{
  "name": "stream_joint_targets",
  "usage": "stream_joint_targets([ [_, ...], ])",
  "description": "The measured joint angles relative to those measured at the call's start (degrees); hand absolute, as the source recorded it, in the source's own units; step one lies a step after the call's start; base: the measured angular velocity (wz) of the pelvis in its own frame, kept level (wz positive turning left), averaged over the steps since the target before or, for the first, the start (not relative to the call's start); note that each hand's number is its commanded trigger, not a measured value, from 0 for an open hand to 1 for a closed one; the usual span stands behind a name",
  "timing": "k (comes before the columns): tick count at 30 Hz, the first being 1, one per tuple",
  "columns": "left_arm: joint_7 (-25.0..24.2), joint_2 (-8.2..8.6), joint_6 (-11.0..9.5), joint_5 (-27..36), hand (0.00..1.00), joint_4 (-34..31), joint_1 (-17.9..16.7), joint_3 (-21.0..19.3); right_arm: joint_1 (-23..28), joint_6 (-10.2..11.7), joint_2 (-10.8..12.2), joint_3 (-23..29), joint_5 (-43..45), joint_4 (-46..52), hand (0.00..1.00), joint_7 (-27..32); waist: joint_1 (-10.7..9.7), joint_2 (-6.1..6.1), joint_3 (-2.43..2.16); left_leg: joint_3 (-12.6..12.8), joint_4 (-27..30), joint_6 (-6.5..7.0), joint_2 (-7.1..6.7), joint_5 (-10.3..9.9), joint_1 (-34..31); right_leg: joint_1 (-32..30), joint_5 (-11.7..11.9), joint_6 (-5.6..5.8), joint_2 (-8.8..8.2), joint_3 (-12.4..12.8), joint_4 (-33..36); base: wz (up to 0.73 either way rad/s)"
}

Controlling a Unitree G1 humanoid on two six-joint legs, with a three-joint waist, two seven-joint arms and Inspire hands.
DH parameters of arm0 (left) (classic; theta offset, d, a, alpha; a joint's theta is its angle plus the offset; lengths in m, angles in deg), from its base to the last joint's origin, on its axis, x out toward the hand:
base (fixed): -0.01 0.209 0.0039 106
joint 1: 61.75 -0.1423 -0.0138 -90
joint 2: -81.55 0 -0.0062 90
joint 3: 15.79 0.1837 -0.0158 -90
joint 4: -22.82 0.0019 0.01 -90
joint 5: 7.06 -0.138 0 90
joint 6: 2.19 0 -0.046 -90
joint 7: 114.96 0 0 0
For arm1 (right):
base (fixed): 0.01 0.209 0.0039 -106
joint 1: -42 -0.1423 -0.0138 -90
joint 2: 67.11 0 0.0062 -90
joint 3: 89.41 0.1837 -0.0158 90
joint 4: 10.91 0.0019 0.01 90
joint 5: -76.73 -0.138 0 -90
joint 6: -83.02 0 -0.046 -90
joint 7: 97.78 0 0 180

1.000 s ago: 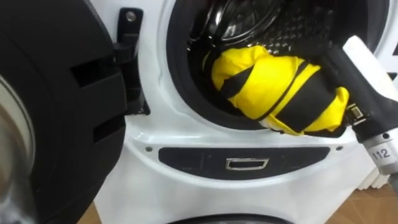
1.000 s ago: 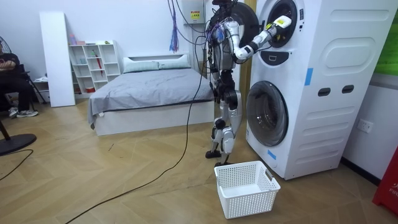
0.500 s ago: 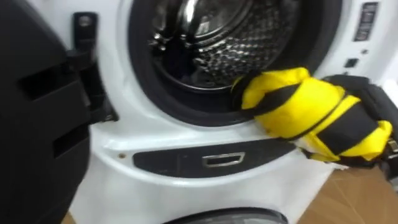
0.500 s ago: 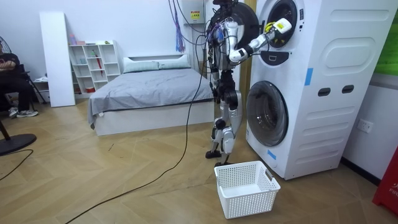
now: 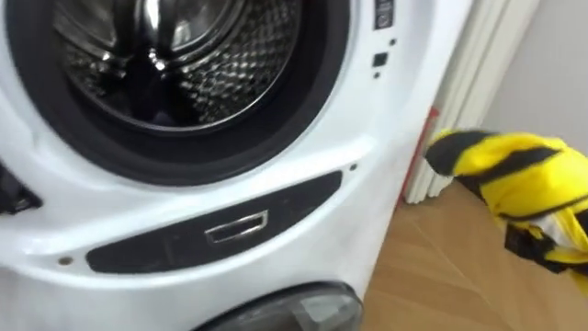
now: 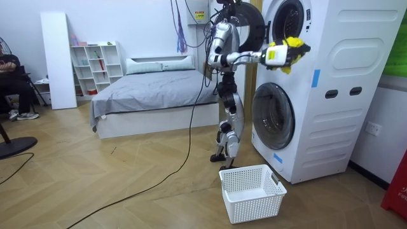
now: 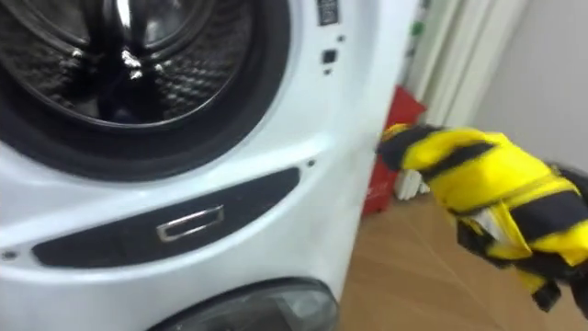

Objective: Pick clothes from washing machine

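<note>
Observed at far left: the steel drum [image 5: 165,55] of the washing machine [image 5: 367,184] stands exposed, and I see no clothing in the visible part of it. The dark door seal [image 5: 193,164] rings it. Below the seal, the white front carries a dark recessed strip with a small metal handle [image 5: 236,227]. The curved top of a lower door [image 5: 276,308] shows beneath that. To the right of the machine's edge there is a white ribbed fixture [image 5: 459,83] and a wooden floor [image 5: 441,267]. At far right, the task item, a yellow-and-black garment [image 5: 514,175], is bunched into a bundle. It hangs in the air over the floor, outside the drum and apart from the machine's front. My right hand [image 5: 533,246] is clamped on it from below and behind. Its dark fingers curl into the cloth, which covers most of the hand. In the room view, from its left, a person [image 6: 9,83] sits at the edge, then come a white shelf [image 6: 95,63] and a bed [image 6: 152,89]. I stand upright on the room view's left of the stacked machines. My right arm is stretched level toward the upper unit, whose door [image 6: 249,22] is swung open, and the garment is at the arm's end. A white basket [image 6: 251,191] sits on the floor near my feet, before the lower unit and below the held garment.
</note>
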Motion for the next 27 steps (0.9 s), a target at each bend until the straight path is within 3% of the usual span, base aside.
stream_joint_targets([
  [4,0.03,-0.42,-0.04,-0.14,0.0,-0.22,0.49,-0.01,3.32,-0.54,0.97,-0.01,-1.44,-5.59,1.0,0.15,0.29,-0.03,-0.05,1.36,0.15,-0.64,0.67,-0.2,0.12,-0.3,0.37,-0.63,0.89,1.19,0.03,-0.18],
  [10,0.07,-1.29,0.57,0.06,0.0,-0.16,2.7,2.01,3.53,-1.09,1.66,-3.0,-1.03,-10.95,1.0,0.12,-0.05,0.09,0.03,1.66,0.08,-1.28,0.88,0.0,-0.03,-0.74,0.78,-1.69,1.42,1.68,0.58,-0.08],
  [18,0.03,-1.13,0.59,0.18,0.0,-0.67,7.86,9.13,-1.6,-1.38,1.32,-11.1,2.51,-21.68,1.0,1.9,1.17,0.36,0.09,2.62,0.1,-1.41,0.62,0.17,-2.19,-3.63,1.41,-2.01,1.65,2.48,0.84,-0.07],
  [20,0.07,-1.15,0.61,0.35,0.0,-0.66,9.21,9.95,-3.5,-1.37,1.32,-12.28,3.77,-24.3,1.0,2.21,0.97,0.92,-0.04,2.55,0.51,-1.45,0.6,0.34,-3.25,-4.62,1.68,-2.05,1.62,2.45,0.69,-0.07],
  [23,0.07,-1.14,0.6,2.46,0.0,-0.47,10.12,11.74,-6.69,-1.13,1.33,-13.27,3.8,-27.85,1.0,4.12,1.15,1.88,0.41,2.77,0.47,-1.44,0.57,0.59,-4.53,-5.83,1.76,-2.08,1.63,2.56,0.49,0.0],
  [25,0.12,-1.17,0.6,3.18,0.0,-0.45,10.18,13.29,-9.54,-0.94,1.32,-13.29,4.03,-30.28,1.0,6.09,0.43,3.55,0.17,2.77,0.65,-1.39,0.48,0.63,-6.43,-7.7,1.84,-1.98,1.51,2.6,0.52,0.0],
  [27,0.13,-1.12,0.5,4.69,0.0,0.11,10.08,15.15,-12.05,-0.01,1.3,-13.26,4.65,-33.16,1.0,7.48,0.17,5.15,0.27,2.72,0.88,-1.31,0.43,0.67,-7.97,-8.99,2.13,-1.77,1.39,2.55,0.62,0.0],
])
